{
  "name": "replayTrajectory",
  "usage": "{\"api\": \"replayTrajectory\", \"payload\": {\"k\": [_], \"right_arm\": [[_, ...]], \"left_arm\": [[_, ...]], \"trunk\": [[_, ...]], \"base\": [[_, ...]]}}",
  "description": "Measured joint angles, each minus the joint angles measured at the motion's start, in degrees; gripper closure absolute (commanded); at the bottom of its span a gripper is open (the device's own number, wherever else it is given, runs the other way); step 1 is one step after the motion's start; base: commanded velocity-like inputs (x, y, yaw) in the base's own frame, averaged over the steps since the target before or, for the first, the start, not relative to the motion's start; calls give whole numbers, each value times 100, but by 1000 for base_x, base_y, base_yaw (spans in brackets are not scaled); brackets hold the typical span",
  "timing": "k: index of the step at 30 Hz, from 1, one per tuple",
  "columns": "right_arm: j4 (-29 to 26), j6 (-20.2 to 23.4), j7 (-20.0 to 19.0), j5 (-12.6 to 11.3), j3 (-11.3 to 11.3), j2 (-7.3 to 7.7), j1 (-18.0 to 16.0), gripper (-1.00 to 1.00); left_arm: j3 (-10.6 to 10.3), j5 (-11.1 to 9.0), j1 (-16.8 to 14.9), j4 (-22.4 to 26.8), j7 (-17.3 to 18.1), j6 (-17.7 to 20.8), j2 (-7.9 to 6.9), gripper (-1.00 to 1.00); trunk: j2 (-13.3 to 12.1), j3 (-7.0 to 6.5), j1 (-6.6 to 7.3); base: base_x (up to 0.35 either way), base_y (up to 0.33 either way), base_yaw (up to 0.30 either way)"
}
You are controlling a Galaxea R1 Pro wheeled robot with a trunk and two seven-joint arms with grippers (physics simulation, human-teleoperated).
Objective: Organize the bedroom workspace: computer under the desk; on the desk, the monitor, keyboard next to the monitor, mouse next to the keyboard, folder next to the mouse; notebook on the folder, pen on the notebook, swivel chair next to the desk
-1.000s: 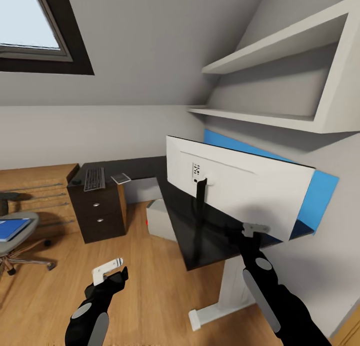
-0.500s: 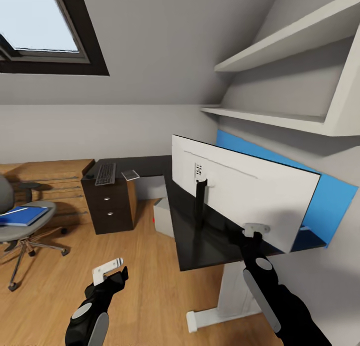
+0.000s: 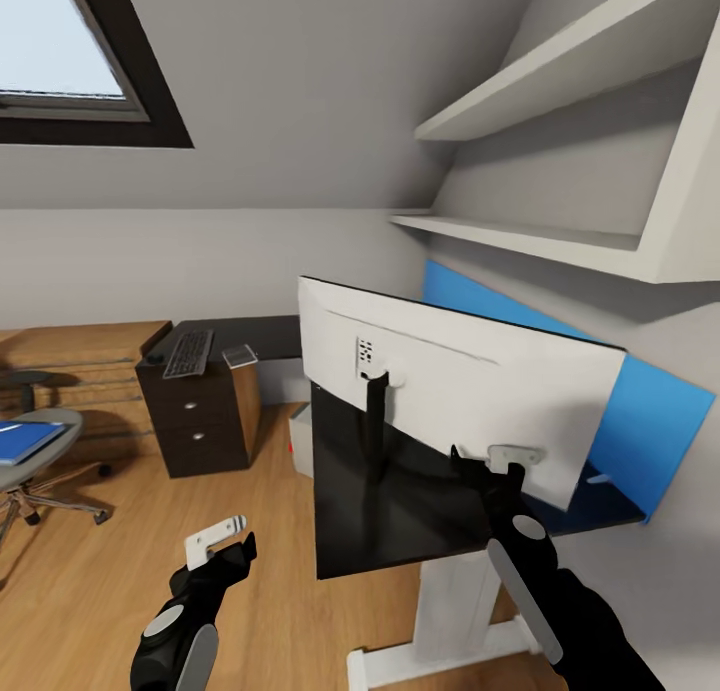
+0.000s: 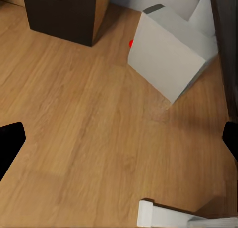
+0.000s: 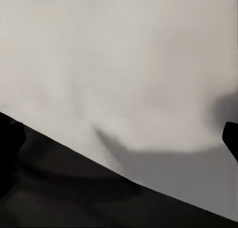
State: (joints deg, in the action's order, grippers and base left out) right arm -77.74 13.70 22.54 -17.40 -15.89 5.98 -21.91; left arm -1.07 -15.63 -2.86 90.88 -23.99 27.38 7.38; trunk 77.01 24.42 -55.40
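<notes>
The monitor (image 3: 470,396) stands on the black desk (image 3: 400,516) with its white back towards me. My right gripper (image 3: 488,468) is open at the monitor's lower edge, and its wrist view shows the white back (image 5: 119,64) close up. The left gripper (image 3: 225,543) hangs open over the floor. On the desk's far wing lie the keyboard (image 3: 188,353), the mouse (image 3: 154,358) and the notebook (image 3: 240,355). The blue folder (image 3: 25,439) lies on the swivel chair (image 3: 45,471) at far left. The computer (image 4: 168,59) stands on the floor by the desk. The pen lies on the folder, partly in view.
White wall shelves (image 3: 540,236) hang above the desk, and a blue panel (image 3: 665,396) leans on the wall behind the monitor. An oak drawer chest (image 3: 80,346) stands at the back left. The desk's white leg foot (image 4: 163,215) is close to the left gripper. Wooden floor lies open at left.
The whole view has shifted, so the camera has moved. Both grippers keep their places in the picture, the right one still at the monitor's lower edge.
</notes>
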Motion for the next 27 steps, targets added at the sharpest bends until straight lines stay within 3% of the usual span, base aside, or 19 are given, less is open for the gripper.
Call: {"api": "replayTrajectory", "payload": {"k": [10, 20, 27], "right_arm": [[-4, -2, -1, 8, 0, 8, 5, -100], [-11, -1, -2, 11, 0, 10, 7, -100], [-13, -3, -6, 14, 0, 10, 8, -100]], "left_arm": [[0, -10, 0, 1, 9, 33, 1, -100], [1, -12, 0, 1, 8, 24, 1, -100], [7, -12, 0, 1, 9, 31, 1, -100]], "trunk": [[0, 0, -2], [0, 0, 0], [0, 0, -3]], "base": [[47, -27, 0], [255, -1, 0], [30, 0, 0]]}}
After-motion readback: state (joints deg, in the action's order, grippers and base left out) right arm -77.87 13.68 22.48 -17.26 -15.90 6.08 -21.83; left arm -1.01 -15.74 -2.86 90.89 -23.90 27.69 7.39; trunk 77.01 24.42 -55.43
